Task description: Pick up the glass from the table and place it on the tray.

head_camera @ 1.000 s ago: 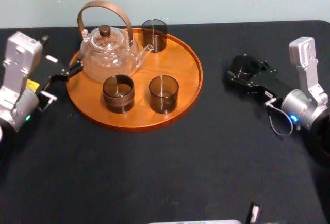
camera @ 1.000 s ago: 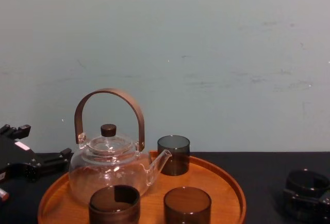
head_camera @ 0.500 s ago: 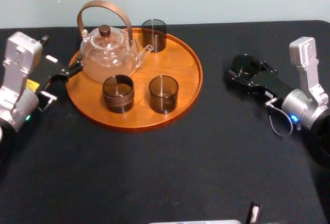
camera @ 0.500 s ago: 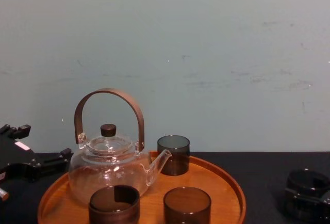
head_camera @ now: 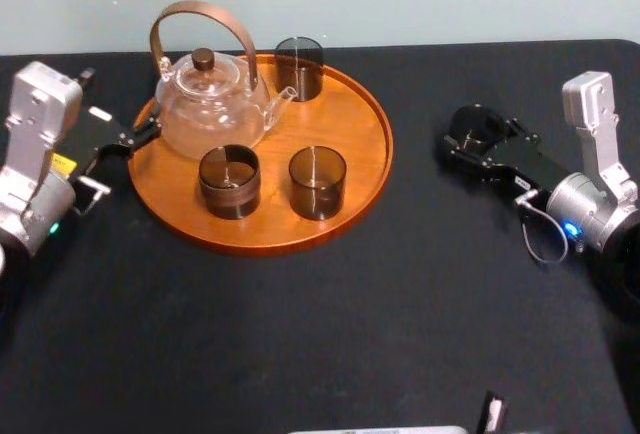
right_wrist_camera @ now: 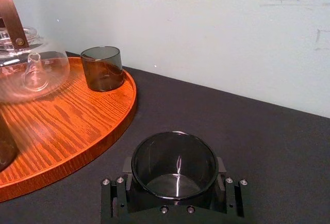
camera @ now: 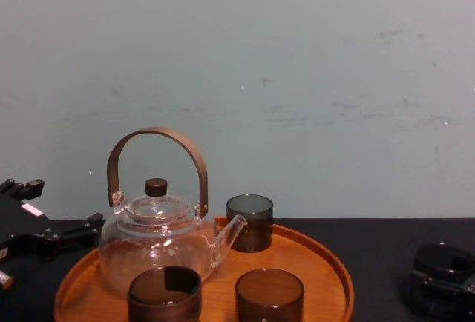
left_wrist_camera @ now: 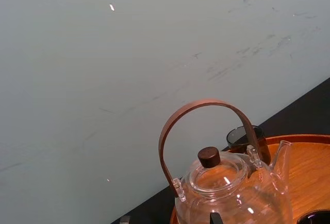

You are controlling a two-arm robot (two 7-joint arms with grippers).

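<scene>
The glass (right_wrist_camera: 174, 164), a dark smoky tumbler, stands on the black table (head_camera: 330, 324) to the right of the tray (head_camera: 350, 179). My right gripper (head_camera: 478, 139) is shut on the glass, with a pad against each of its sides, and the glass (head_camera: 477, 124) rests low on the table. In the chest view the same glass (camera: 444, 257) is at the far right. The round orange-brown tray carries a glass teapot (head_camera: 210, 104) and three more dark tumblers (head_camera: 318, 182). My left gripper (head_camera: 142, 136) is parked, open, at the tray's left rim.
A pale wall (camera: 297, 77) stands behind the table's far edge. A strip of bare table (right_wrist_camera: 154, 95) separates the tray's right rim (right_wrist_camera: 121, 115) from the held glass. The tray's right part (head_camera: 350, 114) is bare wood.
The right gripper and the glass have shifted only very slightly. The left arm and everything on the tray have stayed put.
</scene>
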